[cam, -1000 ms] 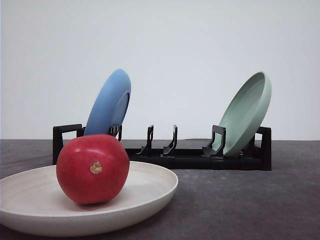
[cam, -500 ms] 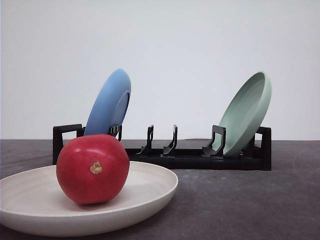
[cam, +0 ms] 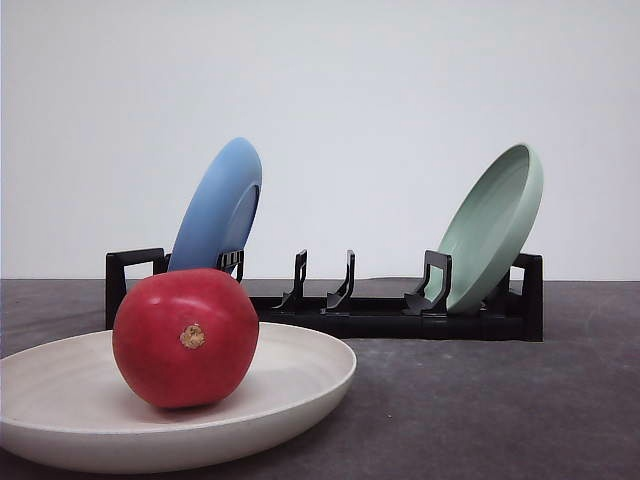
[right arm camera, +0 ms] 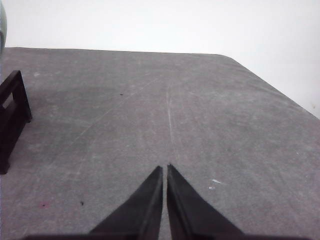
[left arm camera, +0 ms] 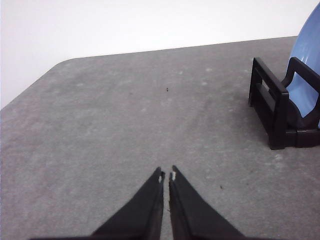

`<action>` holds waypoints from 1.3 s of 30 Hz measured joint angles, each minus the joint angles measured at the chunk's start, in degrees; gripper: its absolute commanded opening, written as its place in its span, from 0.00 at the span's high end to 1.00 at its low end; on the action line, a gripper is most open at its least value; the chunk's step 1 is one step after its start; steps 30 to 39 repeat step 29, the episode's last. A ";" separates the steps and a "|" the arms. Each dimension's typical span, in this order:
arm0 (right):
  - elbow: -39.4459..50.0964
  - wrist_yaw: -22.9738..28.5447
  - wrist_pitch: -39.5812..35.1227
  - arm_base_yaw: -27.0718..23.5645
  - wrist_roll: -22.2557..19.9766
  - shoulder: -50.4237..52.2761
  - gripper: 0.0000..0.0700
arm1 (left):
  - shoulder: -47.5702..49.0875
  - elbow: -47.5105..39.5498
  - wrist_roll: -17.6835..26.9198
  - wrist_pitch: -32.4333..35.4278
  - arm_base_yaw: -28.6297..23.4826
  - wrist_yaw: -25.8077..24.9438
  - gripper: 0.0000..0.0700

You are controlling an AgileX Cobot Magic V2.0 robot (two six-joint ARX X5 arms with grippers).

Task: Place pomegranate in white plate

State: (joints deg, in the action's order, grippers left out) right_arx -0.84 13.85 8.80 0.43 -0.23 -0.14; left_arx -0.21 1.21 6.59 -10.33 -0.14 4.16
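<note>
The pomegranate (cam: 185, 337), glossy red with a tan stem nub facing the camera, rests in the white plate (cam: 300, 385) at the near left of the front view. The plate lies flat on the grey table. My left gripper (left arm camera: 166, 175) hangs shut over bare table, with nothing between its black fingers. Shut as well, my right gripper (right arm camera: 164, 168) hovers above bare table and holds nothing.
A black dish rack (cam: 390, 315) stands behind the white plate. A blue plate (cam: 218, 208) leans in its left end and a pale green plate (cam: 495, 222) in its right end. The left wrist view catches the rack's end (left arm camera: 275, 112) and the blue plate (left arm camera: 305, 65).
</note>
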 measured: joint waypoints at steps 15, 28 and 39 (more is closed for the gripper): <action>0.00 0.00 0.00 0.00 0.00 0.00 0.99 | 0.00 0.00 0.00 0.00 0.00 0.00 1.00; 0.00 0.00 0.00 0.00 0.00 0.00 0.99 | 0.00 0.00 0.00 0.00 0.00 0.00 1.00; 0.00 0.00 0.00 0.00 0.00 0.00 0.99 | 0.00 0.00 0.00 0.00 0.00 0.00 1.00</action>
